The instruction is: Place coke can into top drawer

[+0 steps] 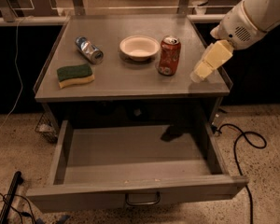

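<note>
The coke can (169, 55) stands upright on the grey cabinet top (121, 78), right of centre, next to the white bowl. The top drawer (135, 171) is pulled fully out below it, with nothing inside and its curved handle (143, 199) at the front. My gripper (198, 75) hangs from the white arm (254, 13) over the cabinet top's right edge, a short way right of the can and apart from it. It holds nothing.
A white bowl (139, 47) sits left of the can. A silver-and-blue can (89, 49) lies on its side at the back left. A green-and-yellow sponge (75, 75) lies at the front left. A black cable (242, 143) runs on the floor at the right.
</note>
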Robot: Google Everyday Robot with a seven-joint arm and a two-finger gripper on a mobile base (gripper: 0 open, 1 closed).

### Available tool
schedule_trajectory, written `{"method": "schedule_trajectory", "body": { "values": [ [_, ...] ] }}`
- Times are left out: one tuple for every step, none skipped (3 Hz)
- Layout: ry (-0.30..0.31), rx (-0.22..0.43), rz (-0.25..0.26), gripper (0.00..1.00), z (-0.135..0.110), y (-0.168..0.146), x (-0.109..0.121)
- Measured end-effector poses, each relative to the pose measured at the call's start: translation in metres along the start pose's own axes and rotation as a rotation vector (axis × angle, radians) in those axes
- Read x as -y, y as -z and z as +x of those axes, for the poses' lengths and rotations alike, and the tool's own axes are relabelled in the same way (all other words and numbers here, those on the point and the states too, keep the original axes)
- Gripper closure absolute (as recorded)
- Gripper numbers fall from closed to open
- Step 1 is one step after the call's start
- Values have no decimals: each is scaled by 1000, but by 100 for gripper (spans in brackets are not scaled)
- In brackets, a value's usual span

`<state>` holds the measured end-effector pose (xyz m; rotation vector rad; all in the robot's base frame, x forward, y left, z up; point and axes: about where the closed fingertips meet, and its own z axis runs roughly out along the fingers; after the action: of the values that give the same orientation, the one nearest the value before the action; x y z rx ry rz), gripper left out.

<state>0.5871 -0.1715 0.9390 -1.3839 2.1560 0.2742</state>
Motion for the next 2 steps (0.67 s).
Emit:
{"method": "schedule_trajectory", "body": {
  "values": [
    [-71,-3,-12,0,-1,-34,16],
    [-71,-3,-12,0,-1,-34,16]
  ]
}}
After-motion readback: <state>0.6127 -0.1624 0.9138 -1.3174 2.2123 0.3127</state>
